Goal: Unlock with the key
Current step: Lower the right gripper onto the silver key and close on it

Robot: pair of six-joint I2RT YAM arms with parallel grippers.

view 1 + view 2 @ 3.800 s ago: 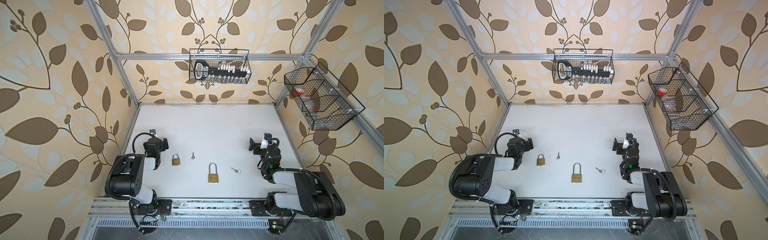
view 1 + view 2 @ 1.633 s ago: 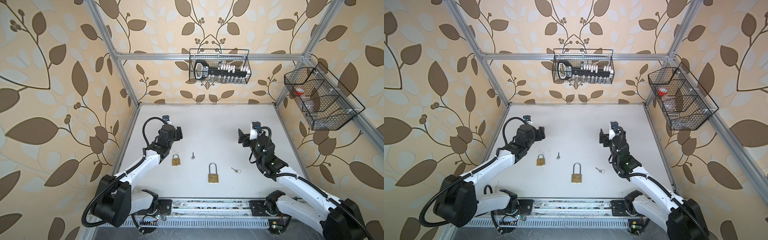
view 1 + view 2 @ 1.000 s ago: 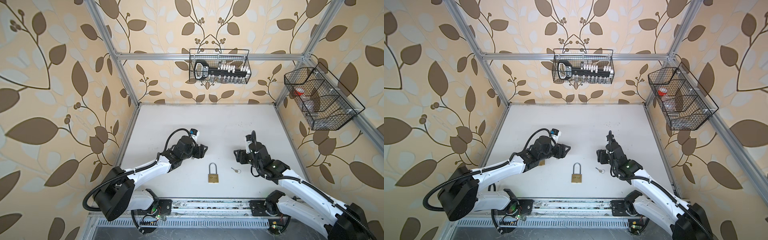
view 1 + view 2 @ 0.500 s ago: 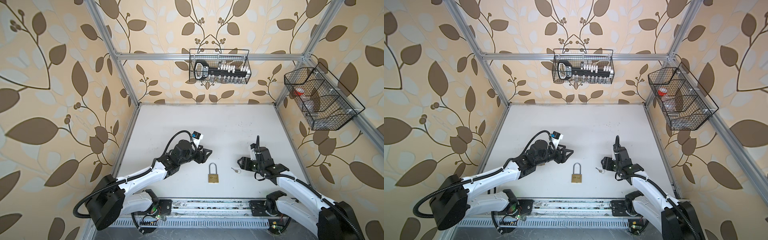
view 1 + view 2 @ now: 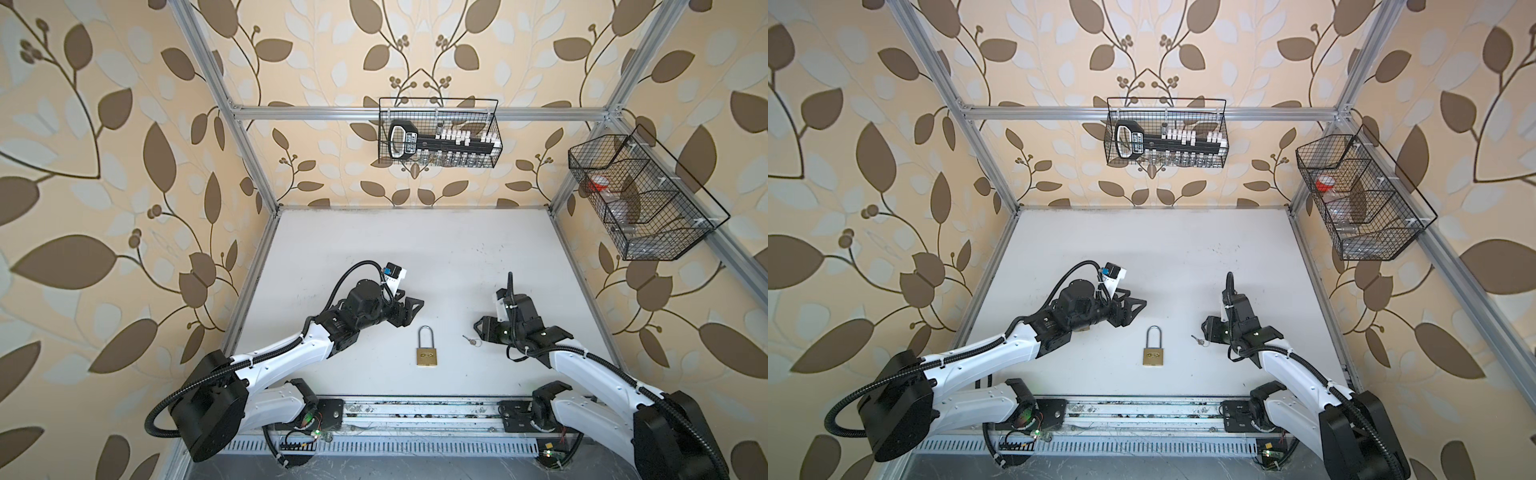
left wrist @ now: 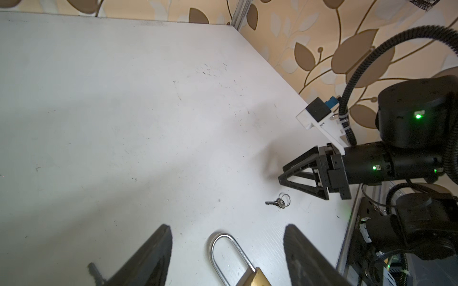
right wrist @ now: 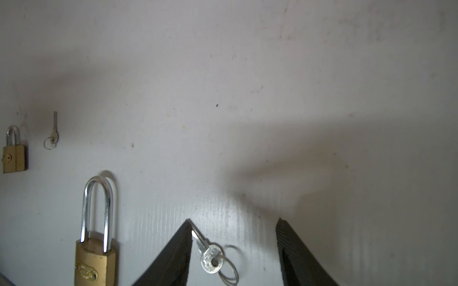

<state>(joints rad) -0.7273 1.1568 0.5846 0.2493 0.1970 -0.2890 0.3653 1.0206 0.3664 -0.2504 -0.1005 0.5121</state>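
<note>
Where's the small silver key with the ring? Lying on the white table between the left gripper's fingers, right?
Wrong gripper. The small silver key with the ring lies on the white table between the right gripper's fingers, as the right wrist view shows.

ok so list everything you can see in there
table: 1, white, cell floor
large padlock: 1, brass, steel shackle, flat, front middle
key: 1, silver, on a ring, right of the large padlock
small padlock: 1, brass, flat, further left
second key: 1, silver, on a ring, beside the small padlock
back basket: 1, black wire, back wall, holds a black and white object
side basket: 1, black wire, right wall, red-capped item inside
left gripper: 1, black, jaws open near the large padlock's shackle
right gripper: 1, black, jaws open either side of the key
</note>
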